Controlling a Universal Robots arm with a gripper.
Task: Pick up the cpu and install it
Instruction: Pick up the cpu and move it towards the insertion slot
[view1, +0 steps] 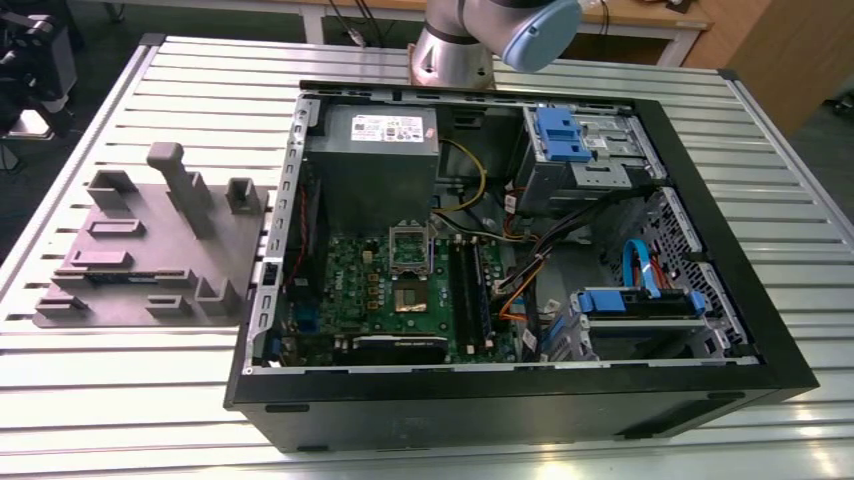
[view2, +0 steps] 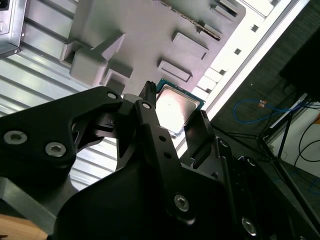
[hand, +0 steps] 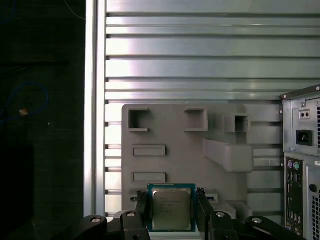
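I have the tool (hand: 172, 199) clamped on the small square silver-grey cpu (hand: 171, 210) by two opposite edges, above the grey moulded tray (view1: 127, 250) at the exterior view's left on the slatted metal table (view1: 107, 390).

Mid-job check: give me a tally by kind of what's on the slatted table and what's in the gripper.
cpu: 1, clamped in the gripper
grey fixture plate: 1, on the table
open computer case: 1, on the table
memory stick: 1, in the grey fixture plate
Total: 4
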